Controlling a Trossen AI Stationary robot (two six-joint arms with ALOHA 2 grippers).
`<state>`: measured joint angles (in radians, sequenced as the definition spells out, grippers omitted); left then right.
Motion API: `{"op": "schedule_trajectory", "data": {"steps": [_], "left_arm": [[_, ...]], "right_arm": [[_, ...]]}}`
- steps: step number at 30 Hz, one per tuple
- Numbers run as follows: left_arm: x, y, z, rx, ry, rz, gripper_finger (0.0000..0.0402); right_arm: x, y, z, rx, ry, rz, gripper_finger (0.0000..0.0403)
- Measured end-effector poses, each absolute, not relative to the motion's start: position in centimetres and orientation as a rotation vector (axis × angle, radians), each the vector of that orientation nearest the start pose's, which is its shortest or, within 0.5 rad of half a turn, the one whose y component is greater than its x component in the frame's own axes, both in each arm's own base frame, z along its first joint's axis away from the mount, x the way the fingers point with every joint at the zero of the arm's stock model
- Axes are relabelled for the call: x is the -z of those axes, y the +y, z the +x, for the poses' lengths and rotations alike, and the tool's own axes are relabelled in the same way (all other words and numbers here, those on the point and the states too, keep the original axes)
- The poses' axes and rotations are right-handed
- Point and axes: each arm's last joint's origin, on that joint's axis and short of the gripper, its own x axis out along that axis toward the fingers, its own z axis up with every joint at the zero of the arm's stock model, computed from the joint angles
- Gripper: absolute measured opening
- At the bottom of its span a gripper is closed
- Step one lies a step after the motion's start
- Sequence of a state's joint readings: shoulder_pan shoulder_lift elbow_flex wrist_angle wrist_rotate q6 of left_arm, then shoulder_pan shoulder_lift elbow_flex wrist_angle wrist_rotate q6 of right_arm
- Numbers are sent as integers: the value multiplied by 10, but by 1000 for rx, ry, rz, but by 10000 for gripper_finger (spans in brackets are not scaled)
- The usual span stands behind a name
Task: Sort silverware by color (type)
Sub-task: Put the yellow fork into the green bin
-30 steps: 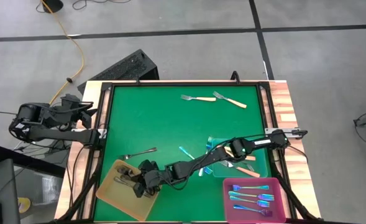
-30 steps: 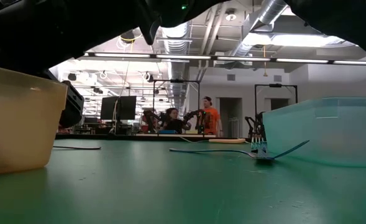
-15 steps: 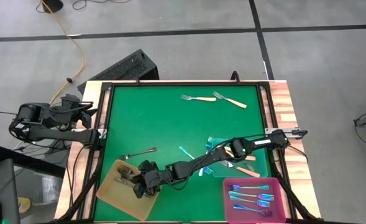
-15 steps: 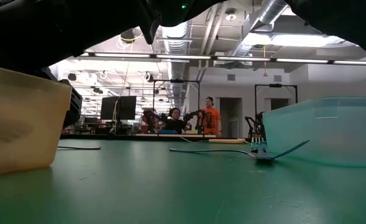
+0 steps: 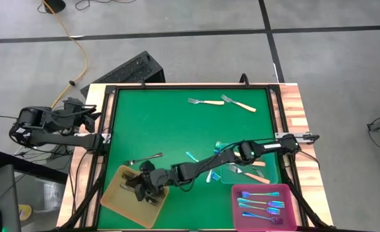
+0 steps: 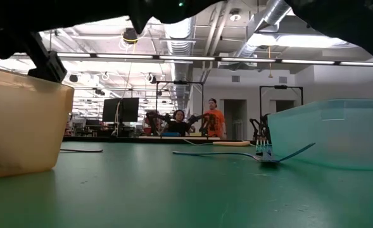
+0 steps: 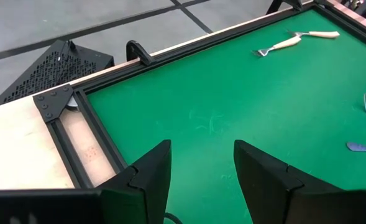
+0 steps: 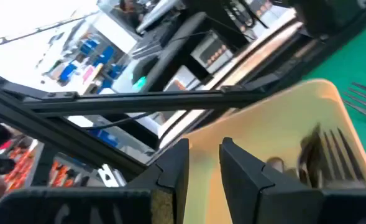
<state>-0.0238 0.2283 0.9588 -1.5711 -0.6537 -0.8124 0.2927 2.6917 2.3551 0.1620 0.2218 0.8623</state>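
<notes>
my right gripper over the yellow tray, jaws slightly apart above dark-grey forks lying inside (nothing gripped), my left gripper parked off the table's edge, jaws apart, cream-handled forks on green mat

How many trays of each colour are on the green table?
yellow tray: 1
teal tray: 1
pink tray: 1
Total: 3 trays
</notes>
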Motion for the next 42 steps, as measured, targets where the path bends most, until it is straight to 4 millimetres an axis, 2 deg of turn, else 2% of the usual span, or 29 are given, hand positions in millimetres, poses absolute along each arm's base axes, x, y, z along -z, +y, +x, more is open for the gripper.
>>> {"op": "schedule_trajectory", "data": {"steps": [5,10,12,17,19,24,26,28,31,33,36,42], "left_arm": [[-304,18,-34,-869,508,-459,158],[-304,19,-34,-871,507,-458,158],[-304,19,-34,-872,507,-458,158],[-304,19,-34,-875,505,-455,158],[-304,19,-34,-879,503,-453,158],[-304,19,-34,-897,493,-434,158],[-304,19,-34,-899,495,-424,158],[-304,20,-34,-900,495,-418,158],[-304,19,-34,-896,498,-418,158],[-304,19,-34,-889,504,-412,158],[-304,19,-34,-880,512,-408,158],[-304,19,-34,-877,512,-419,158]], "right_arm": [[-192,155,583,-71,130,777,113],[-232,139,579,-71,84,670,113],[-246,131,575,-55,120,632,113],[-263,107,565,15,263,532,113],[-279,96,558,39,291,503,113],[-330,66,527,109,384,455,113],[-341,53,511,153,465,416,113],[-358,39,499,166,472,392,113],[-389,19,469,191,514,378,113],[-412,6,441,226,558,373,113],[-431,-9,408,273,622,353,113],[-452,-34,340,483,823,230,113]]}}
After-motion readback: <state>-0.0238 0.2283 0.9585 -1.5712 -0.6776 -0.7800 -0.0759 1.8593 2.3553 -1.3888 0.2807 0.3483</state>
